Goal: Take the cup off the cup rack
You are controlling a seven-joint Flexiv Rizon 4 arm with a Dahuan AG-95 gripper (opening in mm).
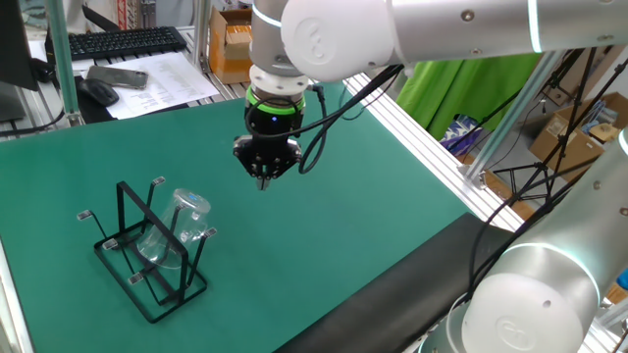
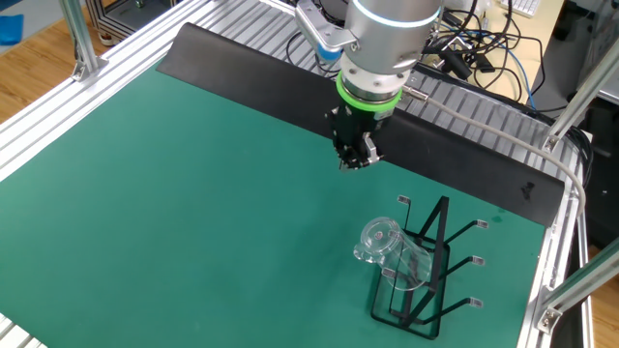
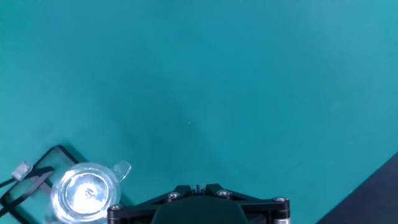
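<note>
The clear glass cup [image 1: 180, 227] hangs tilted, mouth down, base up and outward, on a peg of the black wire cup rack [image 1: 147, 257] at the left of the green mat. Both show in the other fixed view, the cup [image 2: 387, 247] on the rack [image 2: 430, 275]. In the hand view the cup [image 3: 84, 193] and a corner of the rack [image 3: 28, 177] sit at the bottom left. My gripper [image 1: 263, 178] hangs above the mat, well to the right of the rack and higher than it, fingers together and holding nothing. It also shows in the other fixed view [image 2: 355, 160].
A black strip [image 2: 290, 87] borders the mat on one side, with aluminium rails [image 1: 432, 137] beyond. A keyboard [image 1: 123, 41], mouse and papers lie on the desk behind the mat. My arm's base [image 1: 535, 294] stands at the front right.
</note>
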